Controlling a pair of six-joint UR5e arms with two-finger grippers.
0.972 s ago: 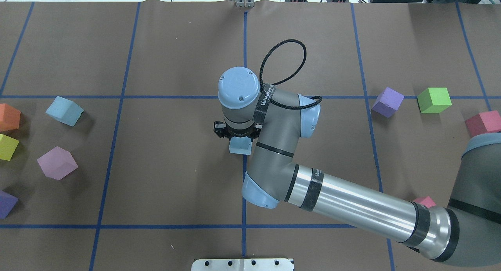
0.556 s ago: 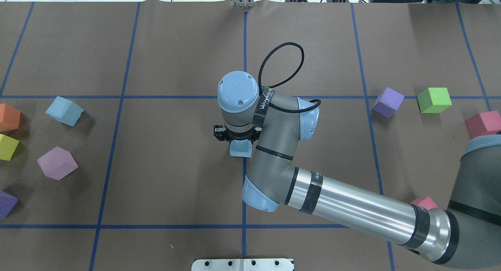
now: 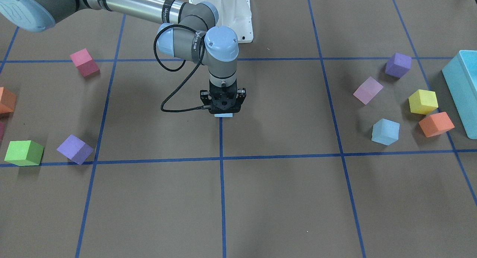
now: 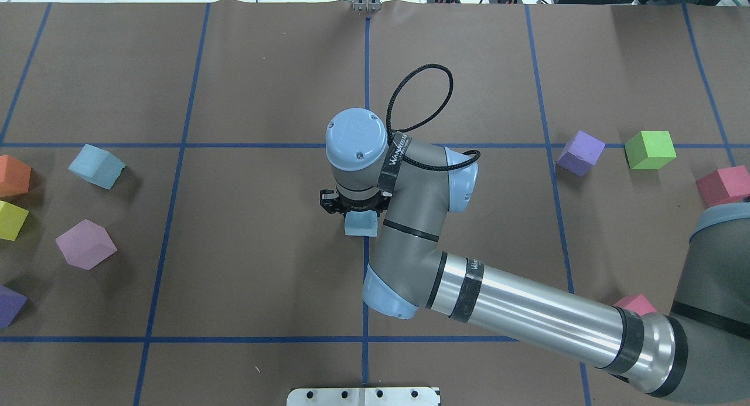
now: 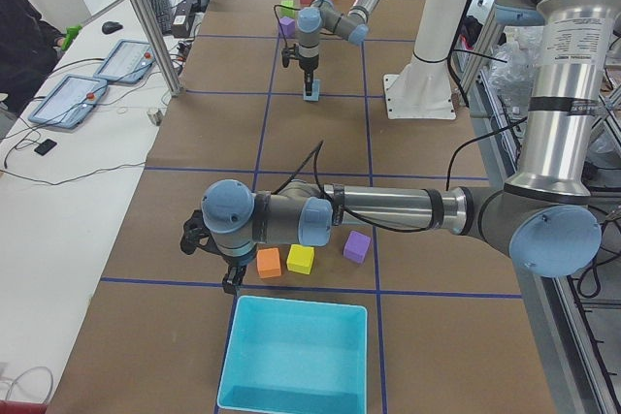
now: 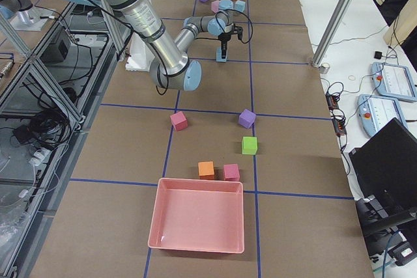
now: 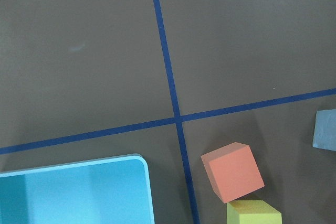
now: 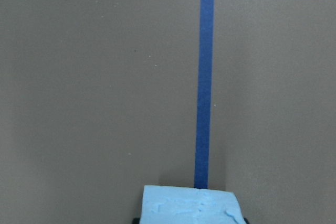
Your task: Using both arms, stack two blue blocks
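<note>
My right gripper hangs straight down over the table's middle, on the blue centre line. It is shut on one pale blue block, which also shows in the front view and at the bottom edge of the right wrist view, at or just above the paper. The other blue block lies apart at the far left, next to the orange cube; its edge shows in the left wrist view. My left gripper shows only in the exterior left view, by the turquoise box; I cannot tell whether it is open.
Yellow, lilac and purple cubes lie at the left. Purple, green, red and pink cubes lie at the right. A red tray sits at the right end.
My right wrist has shifted slightly toward the robot's side with the blue block still in the gripper. The loose cubes have not moved.
</note>
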